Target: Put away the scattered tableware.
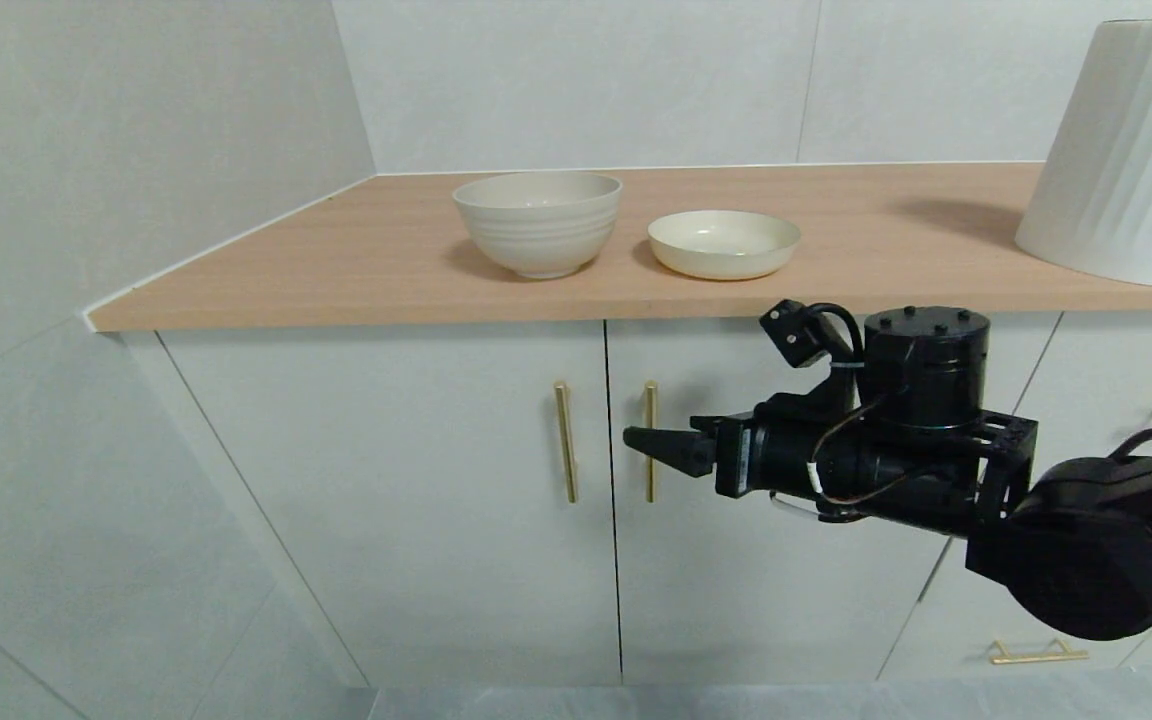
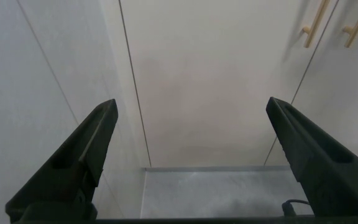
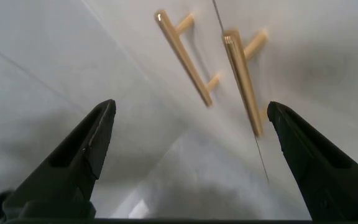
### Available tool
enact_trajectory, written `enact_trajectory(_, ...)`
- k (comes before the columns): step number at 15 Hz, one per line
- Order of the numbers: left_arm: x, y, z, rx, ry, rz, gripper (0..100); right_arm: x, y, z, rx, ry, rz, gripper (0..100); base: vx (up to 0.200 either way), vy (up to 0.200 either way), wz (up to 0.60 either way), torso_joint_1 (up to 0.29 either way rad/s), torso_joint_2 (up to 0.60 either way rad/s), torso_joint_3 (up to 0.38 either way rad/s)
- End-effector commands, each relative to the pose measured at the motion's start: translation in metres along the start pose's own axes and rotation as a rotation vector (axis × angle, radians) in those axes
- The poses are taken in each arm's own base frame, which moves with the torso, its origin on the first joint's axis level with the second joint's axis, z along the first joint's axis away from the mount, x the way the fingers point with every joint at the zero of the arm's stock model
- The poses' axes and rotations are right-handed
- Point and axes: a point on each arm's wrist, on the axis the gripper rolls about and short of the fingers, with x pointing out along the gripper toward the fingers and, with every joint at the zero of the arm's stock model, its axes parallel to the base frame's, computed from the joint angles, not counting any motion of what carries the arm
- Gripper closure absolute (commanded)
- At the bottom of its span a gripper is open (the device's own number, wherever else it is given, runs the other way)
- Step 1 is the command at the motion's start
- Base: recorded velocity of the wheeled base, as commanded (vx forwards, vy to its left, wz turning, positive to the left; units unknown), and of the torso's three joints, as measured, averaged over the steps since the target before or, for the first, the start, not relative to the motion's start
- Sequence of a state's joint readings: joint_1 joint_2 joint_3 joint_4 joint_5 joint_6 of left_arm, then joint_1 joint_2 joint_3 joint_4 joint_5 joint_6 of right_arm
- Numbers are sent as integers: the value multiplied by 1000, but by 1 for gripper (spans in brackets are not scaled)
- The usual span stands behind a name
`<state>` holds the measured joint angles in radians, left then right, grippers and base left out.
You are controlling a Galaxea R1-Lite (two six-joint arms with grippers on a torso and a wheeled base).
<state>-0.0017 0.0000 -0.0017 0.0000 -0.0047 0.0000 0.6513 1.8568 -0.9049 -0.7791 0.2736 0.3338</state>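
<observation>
A deep ribbed cream bowl point(image 1: 538, 222) and a shallow cream dish point(image 1: 724, 243) stand side by side on the wooden countertop point(image 1: 336, 270). Below them are two white cabinet doors with gold bar handles point(image 1: 565, 441) point(image 1: 650, 441). My right gripper point(image 1: 648, 440) is held level in front of the right door's handle, just short of it. In the right wrist view the right gripper point(image 3: 191, 115) is open, with both handles point(image 3: 185, 59) point(image 3: 242, 84) ahead of it. My left gripper point(image 2: 191, 115) is open and empty, low down, facing a white cabinet panel point(image 2: 210, 81).
A tall white ribbed container point(image 1: 1126, 150) stands at the counter's right end. Tiled walls close the left side and back. Further cabinet fronts with gold pulls point(image 1: 1036, 655) lie to the right. Grey floor point(image 2: 216, 193) runs under the cabinets.
</observation>
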Motion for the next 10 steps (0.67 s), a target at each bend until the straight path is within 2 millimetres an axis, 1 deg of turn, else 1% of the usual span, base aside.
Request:
enact_trajectory(1,0,0,0,0,0,0,0,21,-9,-15,9,24,-5,0,0,0,0,0,0,0)
enact_trajectory(3,0,0,0,0,0,0,0,29,-13,-16,11,17,-30,0,0,0,0,0,0,0)
enact_trajectory(5,0,0,0,-2,0,0,0,31,-14,-15,22,5,-47,0,0,0,0,0,0,0)
enact_trajectory(7,0,0,0,0,0,0,0,35,-11,-13,54,-35,-23,0,0,0,0,0,0,0)
enact_trajectory(10,0,0,0,0,0,0,0,43,-13,-18,64,-84,2,0,0,0,0,0,0,0)
